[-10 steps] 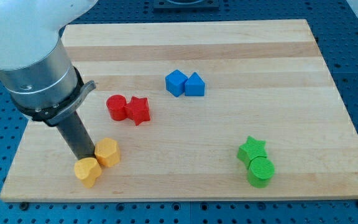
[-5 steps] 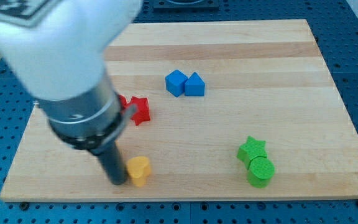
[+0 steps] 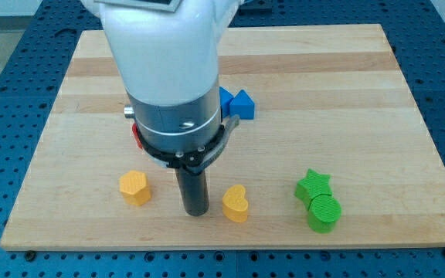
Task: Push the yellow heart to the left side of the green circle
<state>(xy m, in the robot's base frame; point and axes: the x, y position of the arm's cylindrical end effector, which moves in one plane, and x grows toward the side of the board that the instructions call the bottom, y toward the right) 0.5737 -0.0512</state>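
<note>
The yellow heart (image 3: pixel 236 203) lies near the view's bottom, at the middle of the wooden board (image 3: pixel 346 77). My tip (image 3: pixel 196 211) is down on the board just to the left of the heart, close to it. The green circle (image 3: pixel 324 213) sits at the bottom right, well to the right of the heart, touching a green star (image 3: pixel 313 186) just above it.
A yellow hexagon (image 3: pixel 134 187) lies left of my tip. A blue block (image 3: pixel 242 104) shows beside the arm's body (image 3: pixel 172 77), with another blue block and red blocks mostly hidden behind it.
My tip has swept to the right along the board's bottom, and the yellow heart has moved right with it, away from the yellow hexagon and nearer the green circle.
</note>
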